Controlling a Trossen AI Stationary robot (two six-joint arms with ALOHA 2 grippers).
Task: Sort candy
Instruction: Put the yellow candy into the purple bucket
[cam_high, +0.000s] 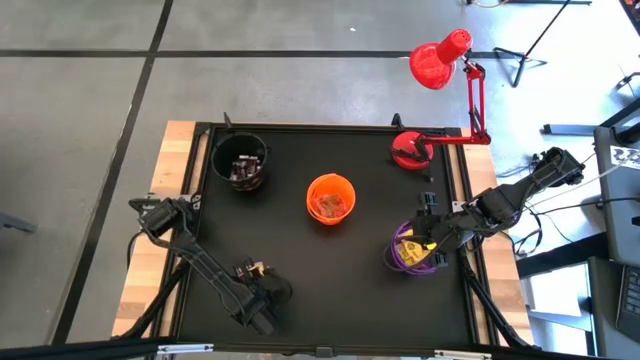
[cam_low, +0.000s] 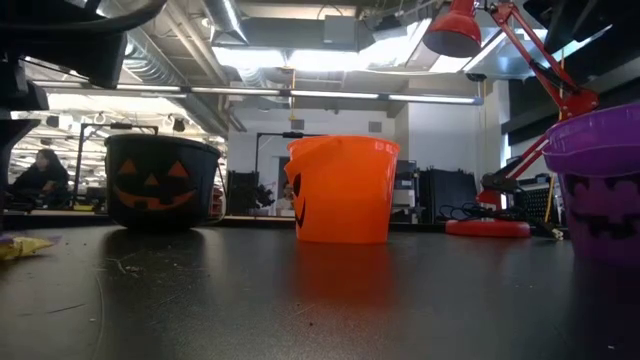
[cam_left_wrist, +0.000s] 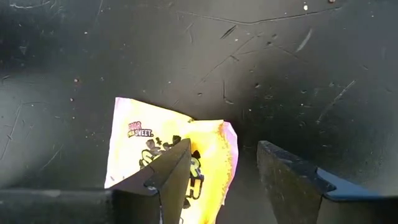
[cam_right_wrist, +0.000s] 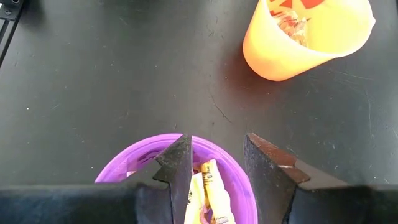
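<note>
So my left jaws (cam_left_wrist: 221, 180) are down at the near left of the counter (cam_high: 330, 270), spread wide and holding nothing. A yellow candy (cam_left_wrist: 171, 158) lies flat on the black top right there, with pink edges and some print on the wrapper. One of my left fingers (cam_left_wrist: 168, 180) is over part of it, the other is off to the side over bare counter. From the low view I can just see that candy (cam_low: 22, 246) at the far left edge, lying on the surface.

My right jaws (cam_right_wrist: 214, 177) hang over the purple cup (cam_right_wrist: 233, 168) at the right side of the counter, about half spread. A yellow candy (cam_right_wrist: 208, 193) shows just past the fingertips, inside the cup. Can't tell if I'm pinching it or if it's just lying in there.

Other stuff: orange cup (cam_high: 330, 198) in the middle with some candy in it, black cup (cam_high: 240, 160) at the far left with dark candy inside. Both have pumpkin faces, seen from the low view. A red lamp (cam_high: 440, 60) is clamped at the far right.
</note>
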